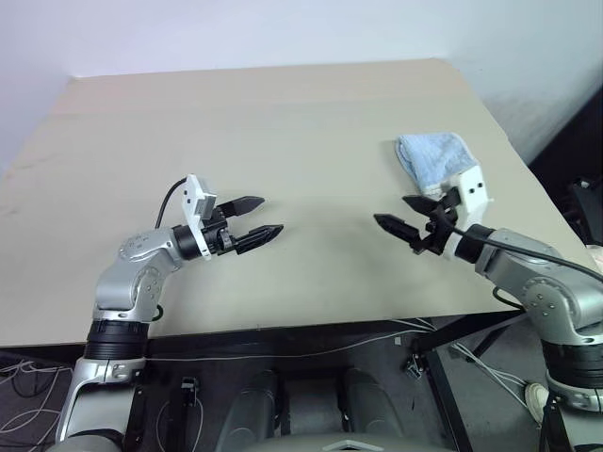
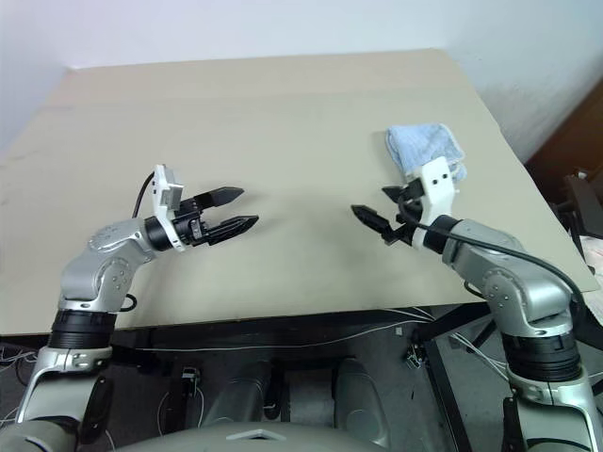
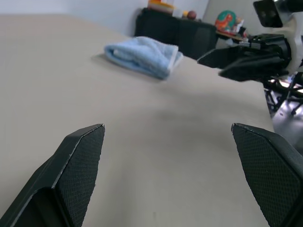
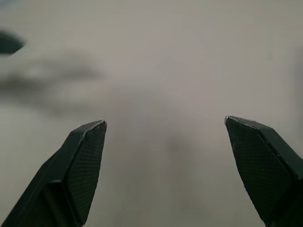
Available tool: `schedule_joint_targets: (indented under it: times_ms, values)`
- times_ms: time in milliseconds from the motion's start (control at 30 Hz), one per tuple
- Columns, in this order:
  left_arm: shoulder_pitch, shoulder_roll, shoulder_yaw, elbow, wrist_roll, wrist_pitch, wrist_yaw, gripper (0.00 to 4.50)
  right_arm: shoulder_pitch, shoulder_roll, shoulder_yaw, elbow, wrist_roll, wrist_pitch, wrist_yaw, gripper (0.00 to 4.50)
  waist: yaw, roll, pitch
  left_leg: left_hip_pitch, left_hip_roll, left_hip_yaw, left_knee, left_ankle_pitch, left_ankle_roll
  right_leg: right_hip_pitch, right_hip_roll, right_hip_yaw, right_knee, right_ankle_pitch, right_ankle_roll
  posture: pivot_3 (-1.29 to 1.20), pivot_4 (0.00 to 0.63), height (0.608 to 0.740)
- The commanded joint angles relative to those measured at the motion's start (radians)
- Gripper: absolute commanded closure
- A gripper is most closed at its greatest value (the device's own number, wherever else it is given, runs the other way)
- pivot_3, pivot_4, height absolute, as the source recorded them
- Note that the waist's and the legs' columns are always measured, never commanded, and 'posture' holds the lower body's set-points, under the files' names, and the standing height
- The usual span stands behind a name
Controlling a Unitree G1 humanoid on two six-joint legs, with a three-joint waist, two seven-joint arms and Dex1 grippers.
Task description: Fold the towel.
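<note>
The towel (image 1: 430, 160) is a light blue terry cloth lying folded into a small thick bundle on the table's right side; the left wrist view also shows the towel (image 3: 142, 56). My right gripper (image 1: 398, 213) hovers open and empty just in front of it, pointing toward the table's middle. The left gripper (image 1: 262, 217) is open too, holding nothing, above the left half of the table and pointing right, toward the other gripper. In each wrist view the two black fingers stand wide apart over bare tabletop.
The beige table (image 1: 283, 132) is bare around the towel. Its right edge (image 1: 537, 179) runs close beside the towel, and the front edge lies just below both arms. Dark furniture (image 3: 180, 33) with small objects on top stands beyond the table.
</note>
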Motion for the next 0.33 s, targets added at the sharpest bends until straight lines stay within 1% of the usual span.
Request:
schedule_joint_targets:
  times_ms: [33, 133, 233, 333]
  values:
    - [0.068, 0.039, 0.044, -0.118, -0.007, -0.007, 0.024, 0.00, -0.053, 0.069, 0.017, 0.028, -0.044, -0.159, 0.098, 0.29, 0.000, 0.000, 0.000, 0.000, 0.000, 0.000, 0.000, 0.000, 0.000, 0.000, 0.000, 0.000, 0.000, 0.000, -0.001, 0.00, 0.150, 0.740]
    - [0.146, 0.058, 0.080, -0.189, -0.027, 0.004, 0.060, 0.00, -0.076, 0.129, 0.029, 0.082, -0.083, -0.245, 0.144, 0.29, 0.005, 0.000, 0.000, 0.000, 0.001, 0.000, -0.001, 0.000, 0.000, -0.001, -0.001, 0.001, 0.000, 0.000, -0.001, 0.00, 0.150, 0.740]
    - [0.229, 0.062, 0.108, -0.264, -0.033, 0.011, 0.103, 0.00, -0.094, 0.144, 0.080, 0.164, -0.128, -0.310, 0.252, 0.29, 0.022, 0.000, 0.000, 0.000, 0.001, -0.001, -0.002, 0.000, 0.000, -0.001, -0.002, 0.000, 0.000, 0.000, -0.001, 0.00, 0.150, 0.740]
    - [0.256, 0.058, 0.133, -0.311, -0.069, 0.036, 0.143, 0.00, -0.141, 0.180, 0.103, 0.240, -0.172, -0.363, 0.284, 0.29, 0.028, 0.000, 0.000, 0.000, 0.001, -0.001, -0.002, 0.000, -0.001, -0.001, -0.002, 0.000, 0.000, -0.001, -0.003, 0.00, 0.150, 0.740]
